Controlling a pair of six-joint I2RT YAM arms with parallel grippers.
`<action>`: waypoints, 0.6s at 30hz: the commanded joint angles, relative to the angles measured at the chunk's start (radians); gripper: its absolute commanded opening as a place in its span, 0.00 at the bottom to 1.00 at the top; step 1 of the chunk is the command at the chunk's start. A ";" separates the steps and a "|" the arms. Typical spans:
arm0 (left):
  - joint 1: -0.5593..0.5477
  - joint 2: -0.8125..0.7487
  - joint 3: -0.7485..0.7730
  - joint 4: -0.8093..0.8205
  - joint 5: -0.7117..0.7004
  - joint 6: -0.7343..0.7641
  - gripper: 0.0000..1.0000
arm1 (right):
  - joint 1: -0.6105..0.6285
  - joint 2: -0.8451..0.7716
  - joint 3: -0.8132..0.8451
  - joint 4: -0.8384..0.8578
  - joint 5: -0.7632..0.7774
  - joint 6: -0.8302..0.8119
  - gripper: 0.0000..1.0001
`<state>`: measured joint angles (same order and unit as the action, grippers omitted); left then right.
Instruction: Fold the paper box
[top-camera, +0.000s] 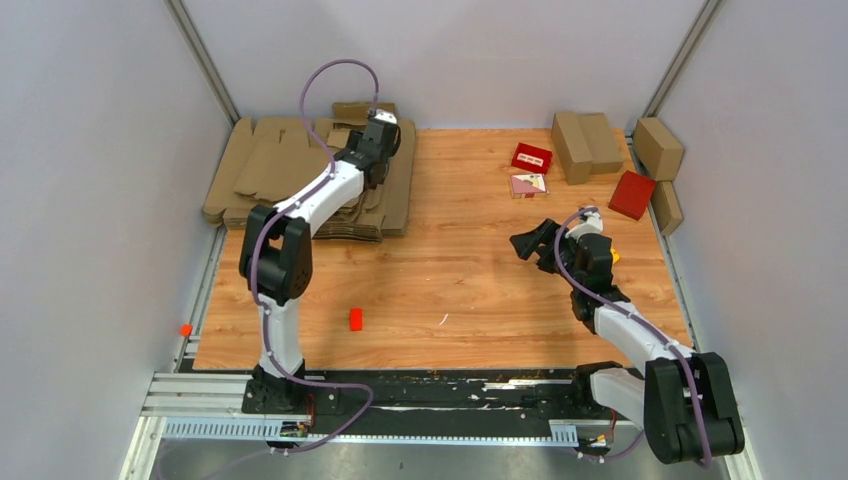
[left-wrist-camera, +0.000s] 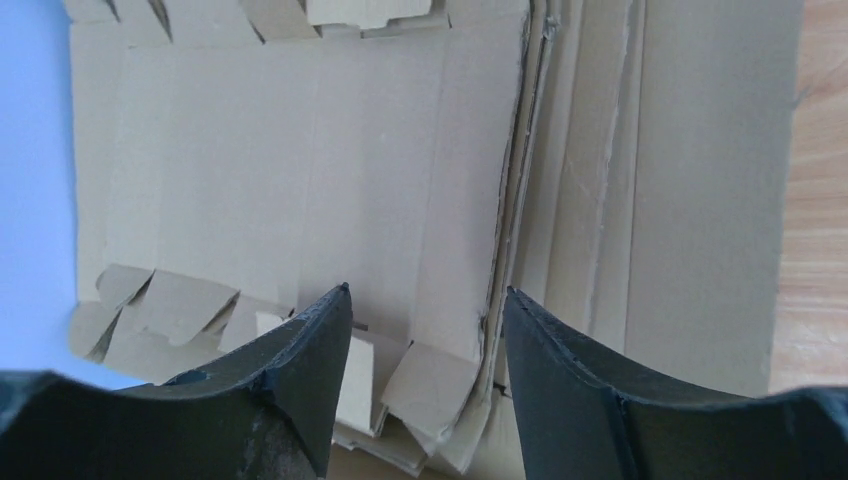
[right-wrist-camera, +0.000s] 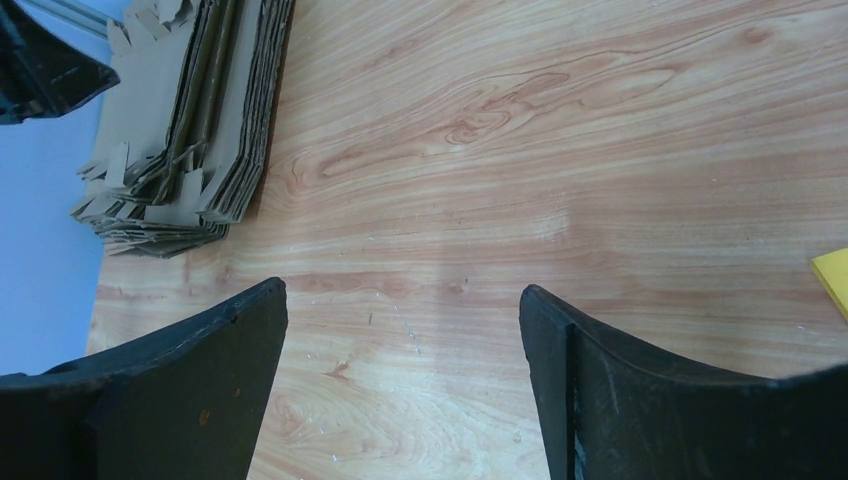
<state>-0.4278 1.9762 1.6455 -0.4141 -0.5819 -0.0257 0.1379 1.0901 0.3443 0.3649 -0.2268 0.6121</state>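
The paper box is a flat brown cardboard cut-out with flaps, the top sheet (left-wrist-camera: 300, 170) of a stack (top-camera: 270, 165) at the table's back left. My left gripper (top-camera: 385, 135) hovers over the stack's right part. In the left wrist view it (left-wrist-camera: 427, 300) is open and empty, its fingers either side of the top sheet's right edge and near flaps. My right gripper (top-camera: 530, 243) is open and empty above bare wood right of centre. In the right wrist view it (right-wrist-camera: 400, 300) faces the table, with the stack (right-wrist-camera: 190, 110) far off at the upper left.
Folded brown cartons (top-camera: 585, 143) (top-camera: 658, 148) (top-camera: 666, 207) stand at the back right beside two red boxes (top-camera: 532, 157) (top-camera: 632, 193) and a small printed box (top-camera: 528, 185). A small red piece (top-camera: 356, 318) lies near the front. A yellow item (right-wrist-camera: 833, 275) lies by the right gripper.
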 joint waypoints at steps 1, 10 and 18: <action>0.023 0.104 0.118 -0.105 0.040 0.024 0.64 | 0.017 0.024 0.053 0.039 0.024 -0.042 0.86; 0.035 0.192 0.181 -0.132 0.057 0.052 0.62 | 0.025 0.042 0.065 0.033 0.023 -0.049 0.85; 0.059 0.230 0.210 -0.157 0.075 0.032 0.57 | 0.029 0.044 0.071 0.028 0.024 -0.057 0.85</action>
<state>-0.3939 2.1986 1.8114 -0.5640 -0.5282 0.0090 0.1600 1.1320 0.3740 0.3626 -0.2150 0.5735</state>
